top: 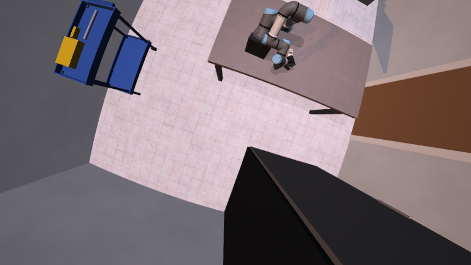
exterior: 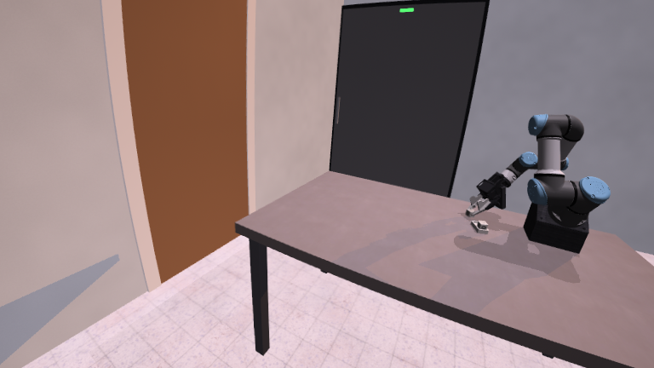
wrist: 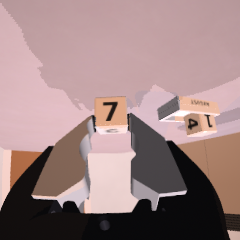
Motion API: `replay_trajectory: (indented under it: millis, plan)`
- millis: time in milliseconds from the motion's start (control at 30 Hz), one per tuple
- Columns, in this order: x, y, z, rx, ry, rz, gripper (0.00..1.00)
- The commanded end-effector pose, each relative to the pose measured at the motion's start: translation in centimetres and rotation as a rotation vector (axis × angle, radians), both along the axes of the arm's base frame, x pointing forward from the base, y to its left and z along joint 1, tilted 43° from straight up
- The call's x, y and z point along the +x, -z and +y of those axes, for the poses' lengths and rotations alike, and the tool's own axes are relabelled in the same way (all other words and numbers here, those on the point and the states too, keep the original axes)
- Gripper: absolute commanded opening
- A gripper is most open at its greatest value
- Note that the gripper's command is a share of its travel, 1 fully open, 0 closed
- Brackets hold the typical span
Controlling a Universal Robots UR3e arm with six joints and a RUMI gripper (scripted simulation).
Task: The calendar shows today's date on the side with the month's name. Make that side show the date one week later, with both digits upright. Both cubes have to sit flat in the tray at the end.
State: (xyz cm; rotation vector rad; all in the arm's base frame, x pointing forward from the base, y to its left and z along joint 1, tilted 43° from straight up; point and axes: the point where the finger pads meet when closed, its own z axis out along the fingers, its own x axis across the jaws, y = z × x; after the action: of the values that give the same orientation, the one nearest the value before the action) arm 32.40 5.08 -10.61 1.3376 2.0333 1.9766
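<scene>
My gripper (wrist: 112, 115) (exterior: 471, 209) is shut on a wooden date cube (wrist: 110, 113) whose facing side reads 7. It holds the cube above the table. The calendar tray (wrist: 172, 107) (exterior: 476, 227) appears upside down in the wrist view, to the right of the held cube, with the month's name on its front. The other cube (wrist: 199, 123) sits in the tray and shows a 4 and a 1 on two sides. In the top view the gripper (top: 289, 61) is beside the arm's base, and the cubes are too small to read.
The arm's black base (exterior: 555, 231) (top: 257, 48) stands on the brown table (exterior: 366, 228) (top: 326, 71) close to the tray. A black cabinet (exterior: 410, 94) is behind the table, a brown door (exterior: 183, 103) to the left. A blue cart (top: 100, 46) stands far off.
</scene>
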Motion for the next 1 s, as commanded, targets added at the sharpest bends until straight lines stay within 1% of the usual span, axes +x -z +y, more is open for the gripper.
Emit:
replay_trajectory:
  millis: [0, 967]
  plan:
    - [0.02, 0.02, -0.08, -0.002, 0.001, -0.001, 0.1]
    - [0.02, 0.4, 0.28, -0.002, 0.001, -0.001, 0.1]
